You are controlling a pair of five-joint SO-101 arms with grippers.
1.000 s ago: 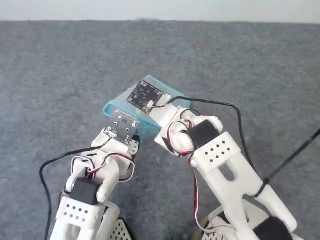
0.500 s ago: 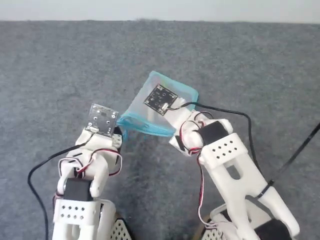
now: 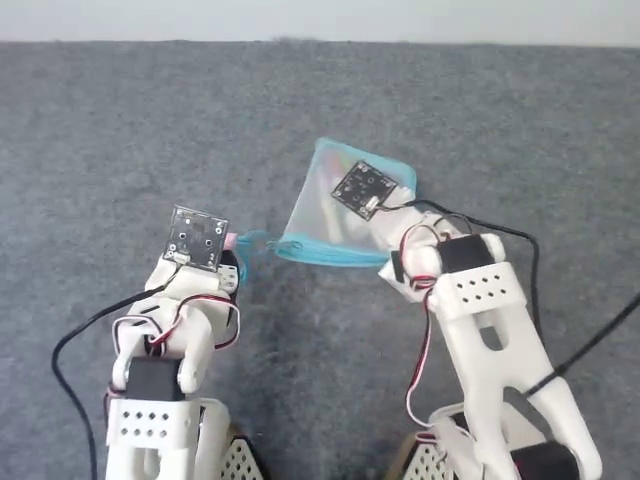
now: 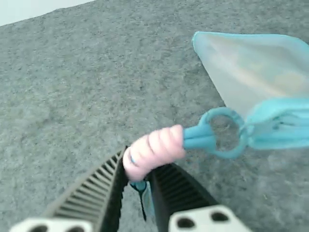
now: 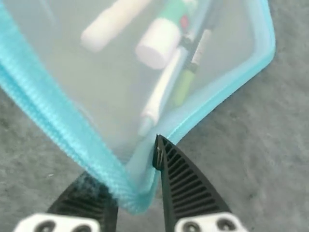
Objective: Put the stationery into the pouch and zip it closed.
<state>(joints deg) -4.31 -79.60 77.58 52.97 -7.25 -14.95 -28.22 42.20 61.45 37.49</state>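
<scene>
Since your arms drew apart, the left gripper (image 4: pixel 139 166), jaws clamped on the pink zip pull (image 4: pixel 153 151), has dragged it along the pouch (image 3: pixel 335 215). Your right gripper (image 5: pixel 126 166) pinches the opposite corner, leaving the pouch stretched between them with the stationery (image 5: pixel 157 48) inside. Zipping looks nearly done.

I can read no text, number or sign from here. Inside the translucent pouch (image 5: pixel 72 96), a pen (image 5: pixel 193 63) carries a pale label strip (image 5: pixel 202 46) with dark marks, too blurred for me to make out. The circuit boards (image 3: pixel 197 238) on the wrists show only tiny specks, nothing legible.
</scene>
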